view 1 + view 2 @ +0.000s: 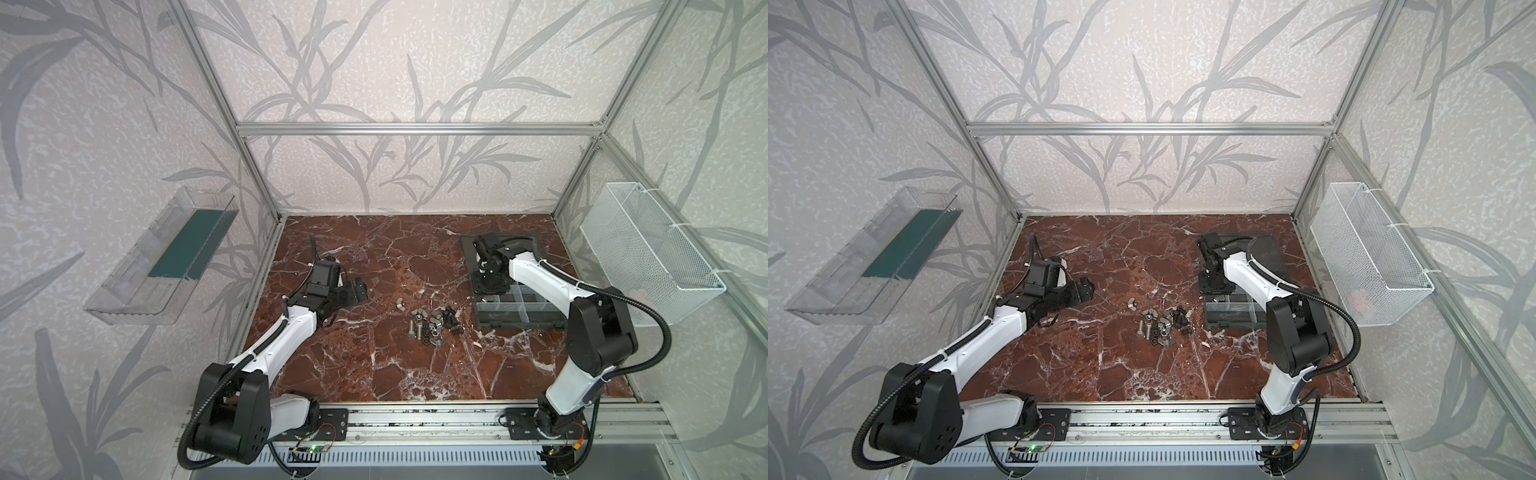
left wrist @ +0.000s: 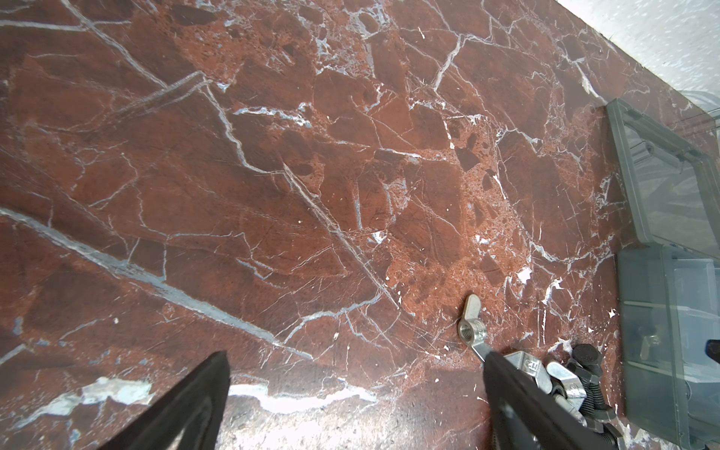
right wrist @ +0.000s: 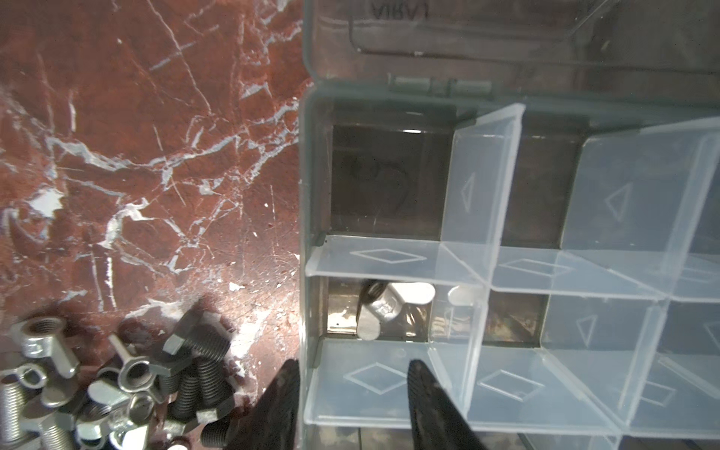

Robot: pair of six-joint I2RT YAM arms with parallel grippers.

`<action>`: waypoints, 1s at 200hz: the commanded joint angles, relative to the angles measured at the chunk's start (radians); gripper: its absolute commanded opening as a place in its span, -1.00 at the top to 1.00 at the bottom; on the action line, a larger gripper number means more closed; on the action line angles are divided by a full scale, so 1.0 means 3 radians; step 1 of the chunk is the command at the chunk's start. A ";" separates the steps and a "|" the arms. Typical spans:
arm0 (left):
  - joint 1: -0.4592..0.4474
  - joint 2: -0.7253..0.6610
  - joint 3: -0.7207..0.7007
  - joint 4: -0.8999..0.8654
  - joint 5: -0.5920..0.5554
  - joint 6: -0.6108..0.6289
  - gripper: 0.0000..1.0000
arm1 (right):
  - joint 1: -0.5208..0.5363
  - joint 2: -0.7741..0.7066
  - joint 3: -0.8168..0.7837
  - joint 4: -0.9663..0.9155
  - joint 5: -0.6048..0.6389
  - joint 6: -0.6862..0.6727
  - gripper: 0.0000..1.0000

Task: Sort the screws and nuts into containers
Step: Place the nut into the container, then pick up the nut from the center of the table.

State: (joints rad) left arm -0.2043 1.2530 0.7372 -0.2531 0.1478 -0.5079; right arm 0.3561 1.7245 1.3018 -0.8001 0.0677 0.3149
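**Top views.** In both top views my left gripper (image 1: 360, 291) hangs low over the marble table (image 1: 374, 374), well apart from the organiser box (image 1: 482, 322). My right gripper (image 1: 490, 286) points down over the box edge that faces the pile (image 1: 434, 326). This pile of screws and nuts lies on the table between my arms, near the box. One silver wing nut (image 1: 1131, 306) lies on its own, on the side of the pile toward my left gripper. The box lid (image 1: 1271, 249) lies open and flat behind the compartments.

**Left wrist view.** My left gripper (image 2: 356, 355) is spread wide and holds nothing. The lone wing nut (image 2: 472, 331) lies on the marble just beside one finger (image 2: 514, 397). That finger stands in front of the pile's edge.

**Right wrist view.** My right gripper (image 3: 354, 362) is partly spread and holds nothing. One finger (image 3: 280, 397) is outside the box wall (image 3: 307, 175), the other above a compartment. A silver wing nut (image 3: 385, 307) lies inside the next compartment along that wall, bounded by translucent dividers (image 3: 479, 187). Black screws (image 3: 202, 343) and silver nuts (image 3: 43, 339) are still heaped on the table beside the box.
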 commanded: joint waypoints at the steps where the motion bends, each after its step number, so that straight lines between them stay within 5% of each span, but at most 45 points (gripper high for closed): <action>1: -0.0025 -0.0018 0.0046 -0.0001 -0.0044 -0.0007 -0.98 | -0.0014 -0.0336 0.0065 -0.0061 -0.0132 -0.0075 0.04; 107: -0.0035 0.0090 0.0085 0.0076 0.0094 -0.0058 -0.98 | 0.0344 -0.0871 -0.0270 0.0365 -0.0901 -0.0181 0.00; 200: -0.0035 0.0117 0.0100 -0.0012 0.0102 -0.0005 -0.98 | 0.1106 0.0026 0.0253 0.0517 -0.0703 -0.0040 -0.02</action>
State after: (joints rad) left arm -0.2096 1.2854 0.7380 -0.2390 0.1867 -0.5152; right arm 0.6468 1.6539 1.3003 -0.6426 -0.1864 0.2581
